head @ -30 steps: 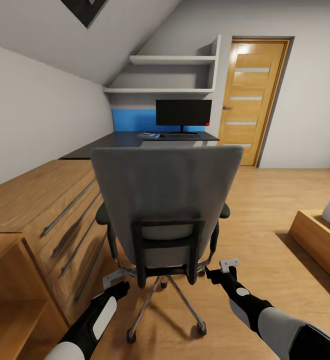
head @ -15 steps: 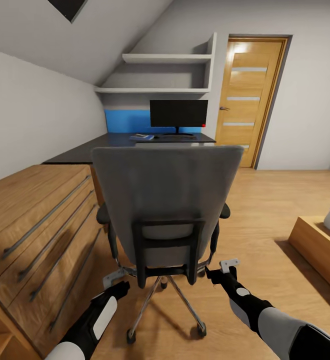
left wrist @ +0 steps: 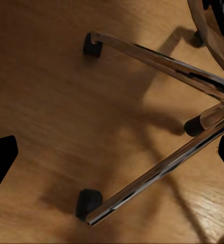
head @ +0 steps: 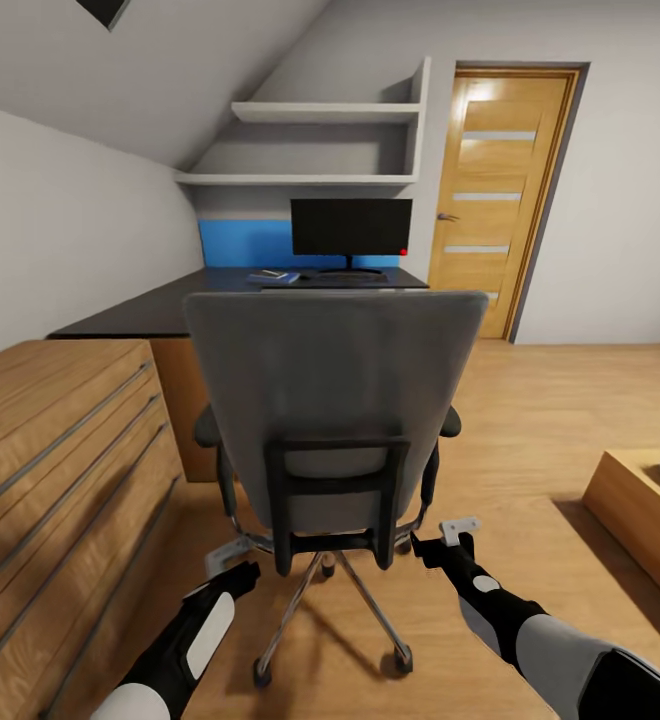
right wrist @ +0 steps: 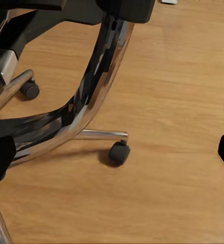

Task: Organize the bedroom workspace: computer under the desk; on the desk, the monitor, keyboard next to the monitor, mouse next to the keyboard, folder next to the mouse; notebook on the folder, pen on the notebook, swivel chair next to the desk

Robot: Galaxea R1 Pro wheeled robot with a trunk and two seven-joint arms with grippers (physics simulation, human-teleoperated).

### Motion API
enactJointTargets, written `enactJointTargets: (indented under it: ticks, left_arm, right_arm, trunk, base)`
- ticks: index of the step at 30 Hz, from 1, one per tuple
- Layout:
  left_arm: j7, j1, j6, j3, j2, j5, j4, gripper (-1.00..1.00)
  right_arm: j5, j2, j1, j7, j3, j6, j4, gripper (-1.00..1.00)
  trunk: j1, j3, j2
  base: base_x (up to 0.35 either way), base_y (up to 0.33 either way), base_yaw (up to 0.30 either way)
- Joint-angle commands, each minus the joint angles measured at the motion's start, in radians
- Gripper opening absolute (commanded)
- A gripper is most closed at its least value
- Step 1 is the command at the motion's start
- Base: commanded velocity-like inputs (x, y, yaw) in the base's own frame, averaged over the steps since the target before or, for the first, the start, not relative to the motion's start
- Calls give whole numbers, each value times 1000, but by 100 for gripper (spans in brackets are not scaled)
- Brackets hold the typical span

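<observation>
Swivel chair point(head: 330, 400) stands centre frame, backrest toward the camera, chrome base point(left wrist: 163, 117) on the wood floor point(head: 530, 430). Left end effector point(head: 232, 568) sits at 7 o'clock of the chair base, right end effector point(head: 448, 538) at 5 o'clock; both fingers spread, holding nothing. Desk point(head: 220, 295) lies at 12 o'clock beyond the chair, carrying the monitor point(head: 351, 228), with the keyboard point(head: 342, 279) just in front. Drawer unit point(head: 60, 470) at 9 o'clock.

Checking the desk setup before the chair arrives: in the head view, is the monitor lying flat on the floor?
No, the monitor stands upright on its stand on the dark desk, beyond the swivel chair.
</observation>
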Motion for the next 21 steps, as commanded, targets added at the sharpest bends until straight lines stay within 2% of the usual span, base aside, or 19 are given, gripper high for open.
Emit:
enactJointTargets:
  ticks: [1, 16, 21]
  left_arm:
    - [2, -1, 0, -7, 0, 17, -4, 100]
    - [2, -1, 0, -9, 1, 17, -4, 100]
    - [2, -1, 0, -10, 1, 17, -4, 100]
  right_arm:
    - [-6, 0, 0, 0, 15, -1, -1, 100]
    - [-7, 0, 0, 0, 14, -3, 1, 100]
    - [-8, 0, 1, 0, 14, -51, 3, 100]
  trunk:
    - [0, -1, 0]
    - [0, -1, 0]
    - [0, -1, 0]
  base:
    - [288, -177, 0]
    - [275, -213, 0]
    - [273, -217, 0]
